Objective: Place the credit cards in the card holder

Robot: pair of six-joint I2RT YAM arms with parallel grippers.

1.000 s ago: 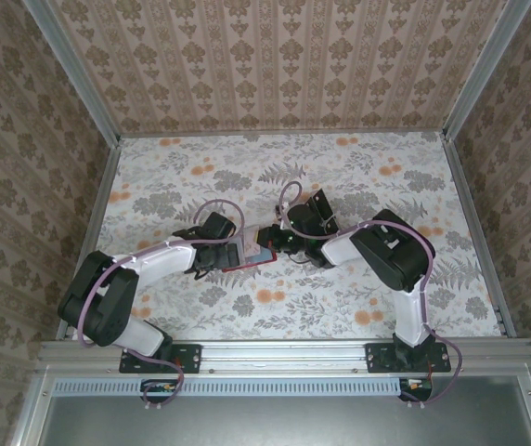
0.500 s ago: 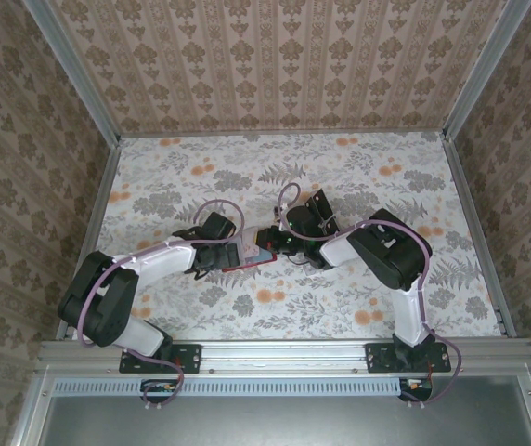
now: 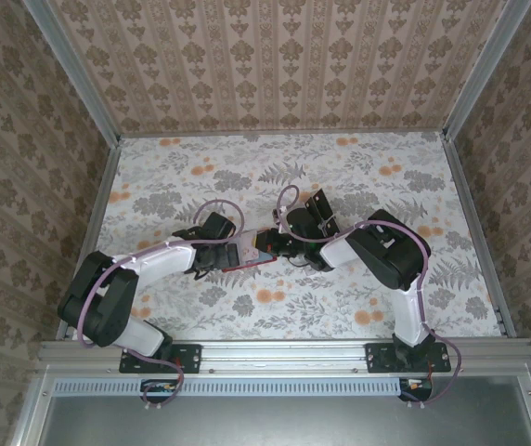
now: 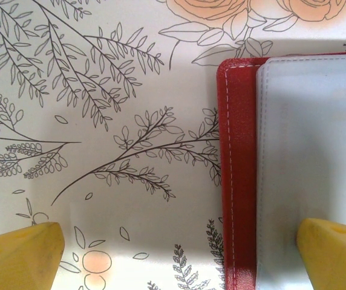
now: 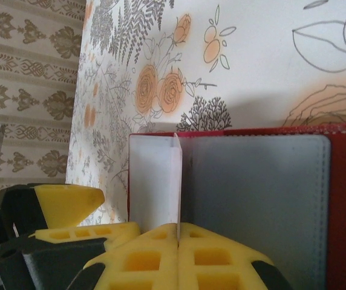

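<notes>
Card holder (image 3: 248, 253): red, lying open on the tabletop (image 4: 100, 72) near the middle, between the two hands.
Markings: white stitch line along the red border; inner pockets plain pale grey.
Inner leaf (image 5: 155, 181): thin, pale, standing on edge at the fold, its lower end running in between the right fingers.
Right hand (image 5: 178, 232): fingers pressed together, pinching that leaf.
Left hand (image 4: 176, 257): fingers spread wide, one fingertip over the grey pocket, the other over bare tabletop beside the red border.
Hidden: in the top view both hands cover most of the holder; a red strip and a grey patch show. Left wrist view cuts the holder off at right and bottom.
Tabletop print: line-drawn leaves, orange flowers.
Walls (image 3: 275, 65): brown damask-patterned paper.
</notes>
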